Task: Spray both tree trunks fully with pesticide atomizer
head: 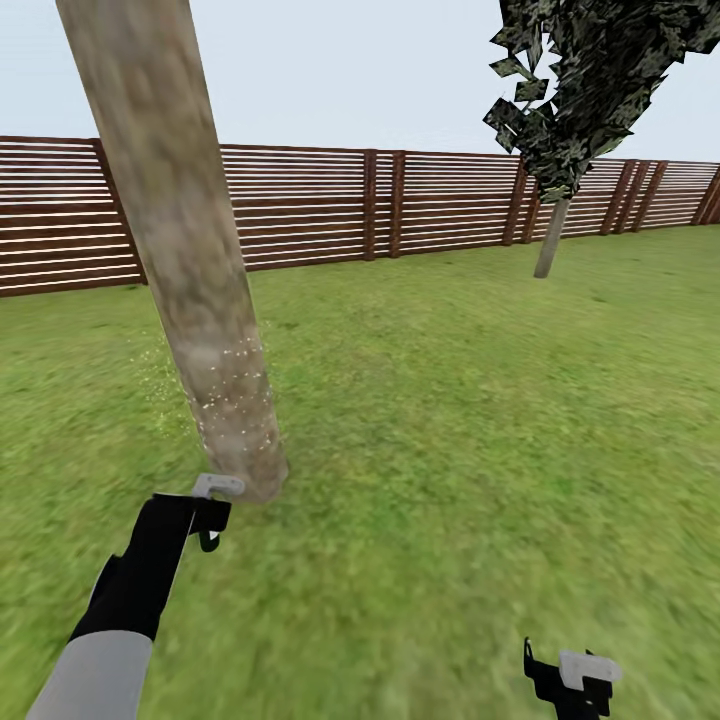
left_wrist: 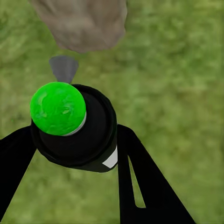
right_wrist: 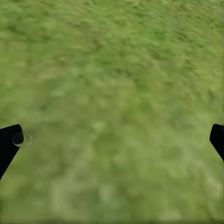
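Note:
My left gripper (head: 212, 505) is low at the foot of the near tree trunk (head: 190, 270), shut on the pesticide atomizer (left_wrist: 74, 135). The atomizer is a black bottle with a bright green spot (left_wrist: 58, 108) on top. Its grey nozzle (left_wrist: 64, 68) points at the trunk base (left_wrist: 81, 23). Pale speckles of spray hang around the lower trunk (head: 232, 395). The second tree (head: 585, 90) stands far off at the right, its thin trunk (head: 551, 240) in front of the fence. My right gripper (head: 572, 678) hangs open over bare grass (right_wrist: 112, 93), holding nothing.
A brown slatted fence (head: 400, 205) runs across the back of the lawn. Open grass (head: 470, 420) stretches between the two trees and to the right of the near trunk.

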Robot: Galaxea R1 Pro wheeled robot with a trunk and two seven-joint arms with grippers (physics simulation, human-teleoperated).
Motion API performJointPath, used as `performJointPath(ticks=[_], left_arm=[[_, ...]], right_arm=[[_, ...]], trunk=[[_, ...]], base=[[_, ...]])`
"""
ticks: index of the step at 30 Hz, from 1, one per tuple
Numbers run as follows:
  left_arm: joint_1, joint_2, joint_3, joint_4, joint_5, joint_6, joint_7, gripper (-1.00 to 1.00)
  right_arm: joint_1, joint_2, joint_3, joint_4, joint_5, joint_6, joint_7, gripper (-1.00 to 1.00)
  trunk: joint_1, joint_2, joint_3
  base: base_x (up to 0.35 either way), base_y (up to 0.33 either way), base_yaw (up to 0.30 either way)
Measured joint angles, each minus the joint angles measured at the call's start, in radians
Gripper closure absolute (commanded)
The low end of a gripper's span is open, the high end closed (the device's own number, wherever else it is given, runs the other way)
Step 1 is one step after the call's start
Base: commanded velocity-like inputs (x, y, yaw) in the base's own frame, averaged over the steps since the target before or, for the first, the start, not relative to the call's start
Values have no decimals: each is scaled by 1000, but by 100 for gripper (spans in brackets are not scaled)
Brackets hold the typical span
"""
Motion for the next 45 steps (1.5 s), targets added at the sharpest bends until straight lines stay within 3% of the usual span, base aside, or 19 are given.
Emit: performJointPath(ticks=[5, 11, 38, 45], left_arm=[[0, 4, 5, 1, -4, -3, 2, 100], [1, 11, 10, 2, -2, -1, 68, 100], [12, 8, 24, 0, 4, -7, 71, 100], [12, 4, 22, 2, 5, -8, 70, 100]], right_arm=[[0, 0, 0, 0, 0, 0, 1, -100], [0, 1, 0, 0, 0, 0, 1, -100], [0, 1, 0, 0, 0, 0, 0, -100], [0, 0, 0, 0, 0, 0, 0, -100]], trunk=[[0, 0, 0], [0, 0, 0], [0, 0, 0], [0, 0, 0]], base=[[0, -120, 0], [0, -260, 145], [210, -197, 276], [34, -37, 196]])
